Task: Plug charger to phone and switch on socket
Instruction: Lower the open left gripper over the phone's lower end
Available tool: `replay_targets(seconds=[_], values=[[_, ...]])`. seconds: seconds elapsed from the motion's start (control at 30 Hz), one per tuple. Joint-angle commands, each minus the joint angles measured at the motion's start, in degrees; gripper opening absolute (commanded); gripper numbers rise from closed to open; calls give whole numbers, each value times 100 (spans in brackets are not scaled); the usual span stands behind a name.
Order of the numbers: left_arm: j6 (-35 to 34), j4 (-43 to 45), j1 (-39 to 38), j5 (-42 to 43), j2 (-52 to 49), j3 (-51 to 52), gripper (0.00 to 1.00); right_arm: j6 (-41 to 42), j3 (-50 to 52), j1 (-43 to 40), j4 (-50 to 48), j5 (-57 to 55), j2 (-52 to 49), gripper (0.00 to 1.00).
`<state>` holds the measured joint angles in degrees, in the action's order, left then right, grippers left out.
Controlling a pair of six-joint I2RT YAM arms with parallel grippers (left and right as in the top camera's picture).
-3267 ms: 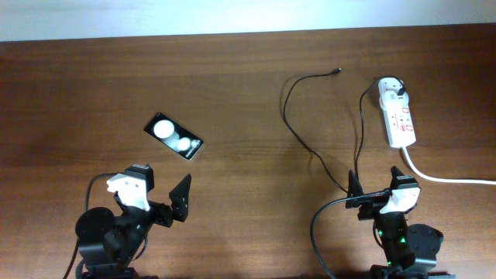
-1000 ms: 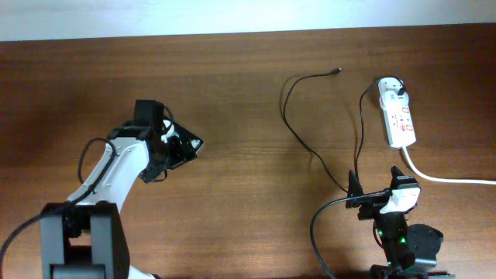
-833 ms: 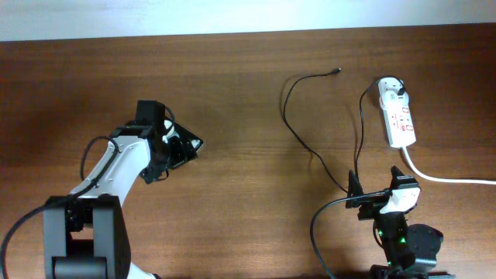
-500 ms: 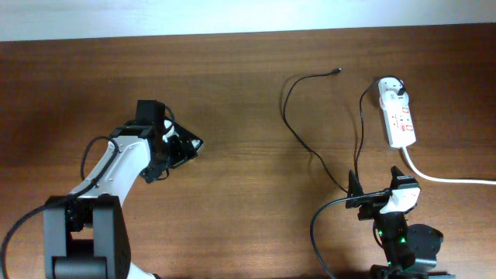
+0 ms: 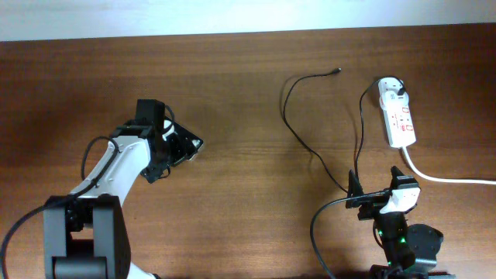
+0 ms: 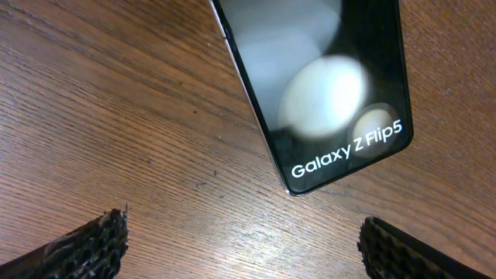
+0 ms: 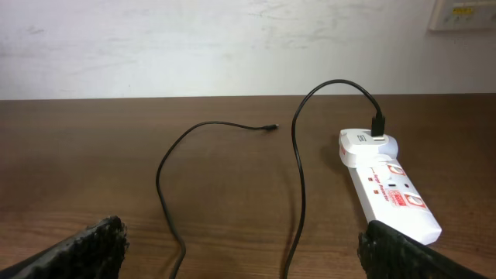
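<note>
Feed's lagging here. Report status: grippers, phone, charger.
Left gripper open over phone, no grip. Right gripper open, empty. Charger tip loose on table, apart from phone. Path between clear.

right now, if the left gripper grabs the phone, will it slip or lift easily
The phone looks rigid and glossy, mirroring lamps, so its face is probably slippery. It lies flat on the table with a thin edge, so lifting it likely needs a squeeze on its sides.
</note>
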<state>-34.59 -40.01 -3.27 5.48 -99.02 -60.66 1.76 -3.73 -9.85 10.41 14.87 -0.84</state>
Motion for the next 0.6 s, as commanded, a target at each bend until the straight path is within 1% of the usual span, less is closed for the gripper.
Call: replay_targets(seconds=[0.0, 0.1, 0.17, 0.2, 0.27, 0.33, 0.5, 0.57], values=[[-179, 11, -7, -81, -63, -103, 99, 61, 44, 9, 4, -31, 42, 99], [-496, 17, -7, -79, -63, -103, 99, 61, 44, 9, 4, -28, 42, 99], [-533, 57, -7, -61, -63, -105, 99, 61, 44, 9, 4, -28, 42, 99], [-538, 125, -7, -61, -63, -105, 99, 61, 44, 9, 4, -31, 42, 99], [-946, 407, -7, -33, -61, -105, 99, 61, 44, 9, 4, -31, 42, 99], [-1117, 645, -7, -33, -61, -105, 99, 61, 44, 9, 4, -31, 42, 99], [-1123, 1029, -7, -59, -63, -105, 99, 61, 44, 9, 4, -31, 42, 99], [-1226, 1099, -7, -304, -63, -111, 99, 61, 44, 9, 4, -31, 42, 99]])
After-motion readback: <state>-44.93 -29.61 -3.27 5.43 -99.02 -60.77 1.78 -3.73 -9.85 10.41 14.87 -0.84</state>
